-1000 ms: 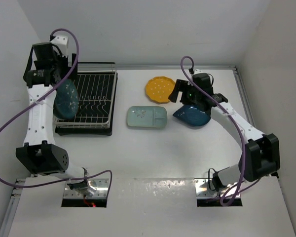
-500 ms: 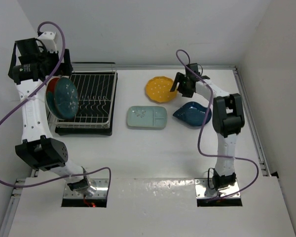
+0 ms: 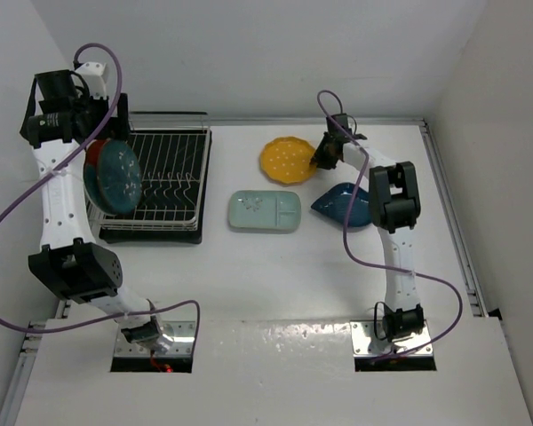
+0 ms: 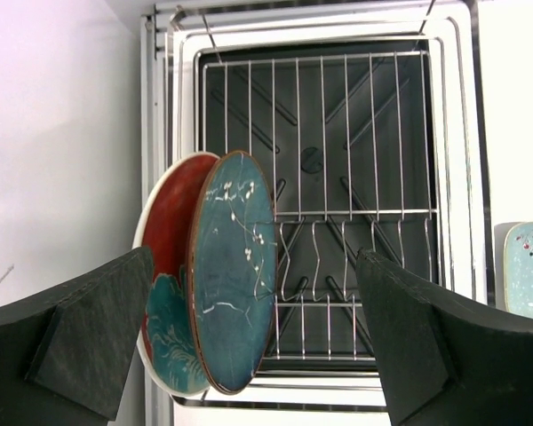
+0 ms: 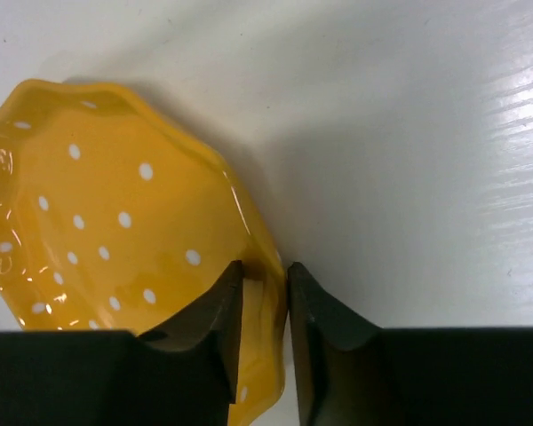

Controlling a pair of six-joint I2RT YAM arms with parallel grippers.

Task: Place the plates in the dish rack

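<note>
The black wire dish rack (image 3: 164,182) (image 4: 338,133) stands at the left. A dark teal round plate (image 3: 115,177) (image 4: 235,266) stands on edge at its left end, with the red-and-teal floral plate (image 3: 91,158) (image 4: 164,257) behind it. Just above them my left gripper (image 3: 67,124) (image 4: 253,257) hangs open and touches neither. The yellow dotted plate (image 3: 284,160) (image 5: 98,222) lies on the table. My right gripper (image 3: 324,155) (image 5: 265,275) is shut on its right rim, one finger inside and one outside. The pale blue divided plate (image 3: 265,211) and the dark blue leaf plate (image 3: 342,206) lie flat nearby.
White walls close in on the left, back and right. The right arm's forearm reaches over the leaf plate. The rack's tines (image 4: 355,248) to the right of the two standing plates hold nothing.
My right gripper moved from over the leaf plate to the yellow plate's rim and closed on it. The left gripper stayed just above the standing plates.
</note>
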